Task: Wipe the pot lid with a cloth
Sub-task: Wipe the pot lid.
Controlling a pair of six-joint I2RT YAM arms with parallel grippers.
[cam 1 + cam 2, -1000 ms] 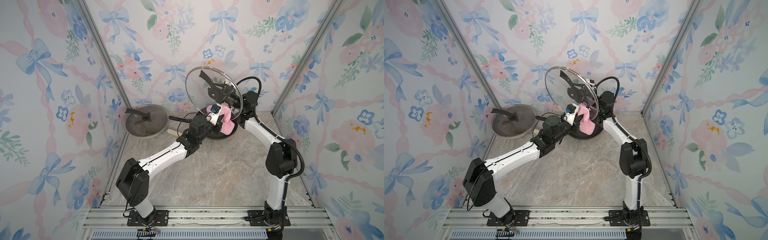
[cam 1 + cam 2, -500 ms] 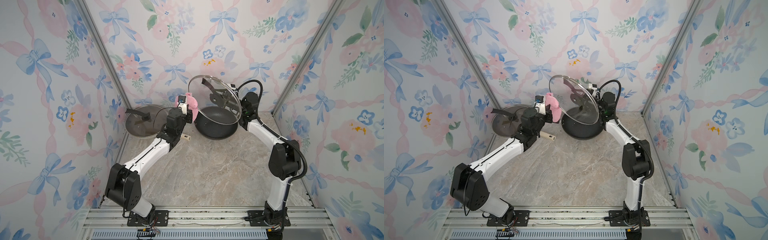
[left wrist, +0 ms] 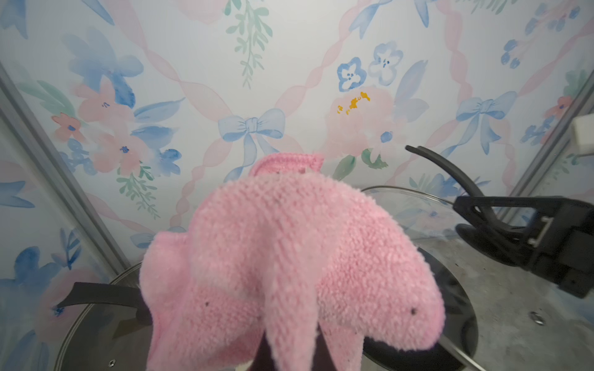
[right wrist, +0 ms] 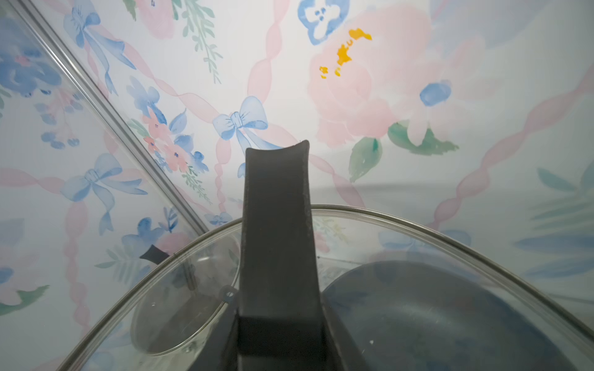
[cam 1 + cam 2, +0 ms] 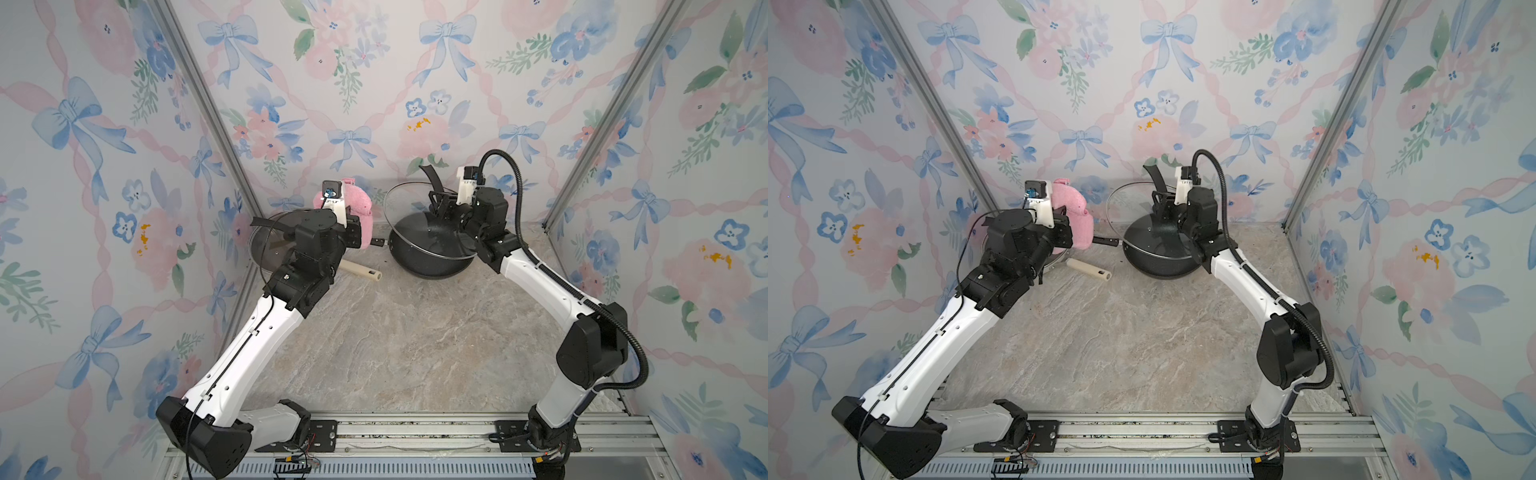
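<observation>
Above the pot (image 5: 432,266), right gripper (image 5: 441,204) clamped on the handle (image 5: 430,176) of the tilted lid (image 5: 409,212), presumably presenting it to the cloth (image 5: 359,205) pinched in the closed left gripper (image 5: 353,230).

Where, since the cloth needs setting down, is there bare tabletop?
The broad marble tabletop from the beige handle and black pan forward to the front rail is bare. The back is crowded: pan, held lid, second lid.
</observation>
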